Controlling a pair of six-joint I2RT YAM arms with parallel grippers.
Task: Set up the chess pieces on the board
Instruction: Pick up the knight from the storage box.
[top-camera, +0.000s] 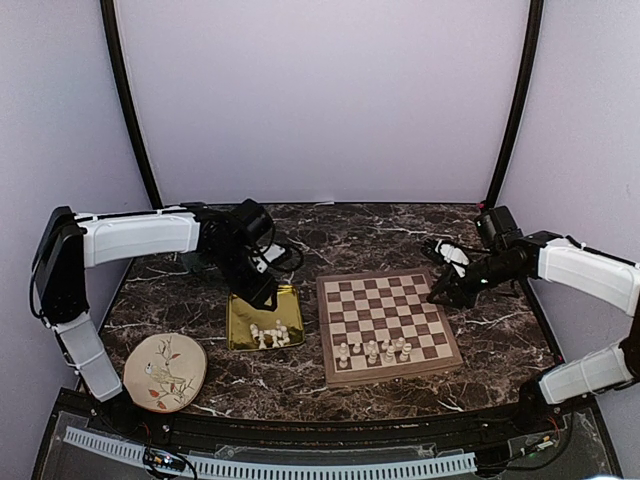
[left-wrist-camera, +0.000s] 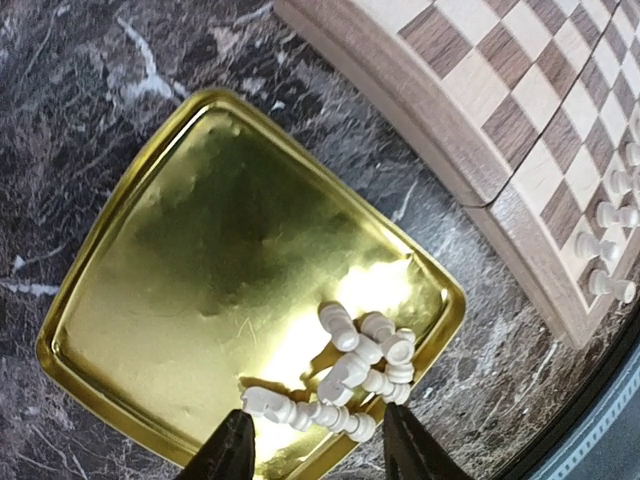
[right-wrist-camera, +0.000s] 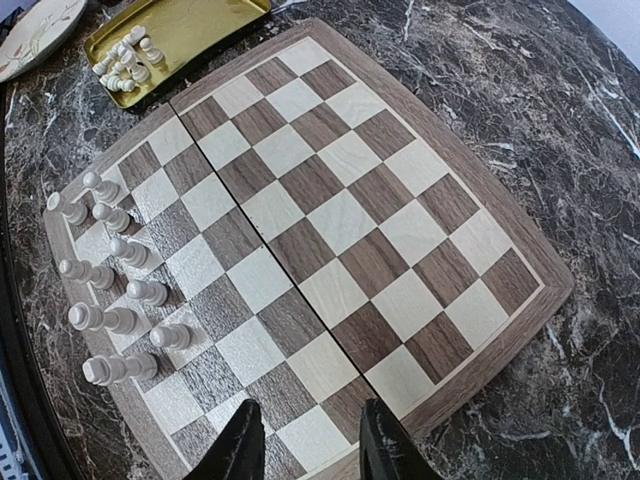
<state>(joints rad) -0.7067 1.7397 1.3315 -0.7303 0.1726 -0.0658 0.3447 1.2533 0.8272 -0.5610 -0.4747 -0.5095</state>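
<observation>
Currently, at the left end of the dark marble table (top-camera: 500, 340) lies a round plate (top-camera: 165, 372) with a bird drawing, well apart from the board. Just right of it sits the gold tray (top-camera: 238, 312), its right rim near the board's left frame but not touching it.

The loose pieces (top-camera: 270, 335) – a small cream-white heap, most of them on their sides – occupy the tray's near right corner. The left gripper (left-wrist-camera: 320, 455) hangs directly over this heap. Its fingers (left-wrist-camera: 235, 450) stand apart, with several of the pieces visible in the gap below them. No finger is seen pressing a piece, and nothing is lifted.

The board (top-camera: 385, 290) lies right of centre, flat and slightly askew to the table edge. The placed pieces (top-camera: 375, 350), about nine, stand upright in the two ranks nearest the arm bases, mostly toward the middle files – the other squares are bare.

The right gripper (right-wrist-camera: 308, 440) hovers above the board's right edge, near the far corner. Its fingers (right-wrist-camera: 245, 445) are parted and hold nothing.
</observation>
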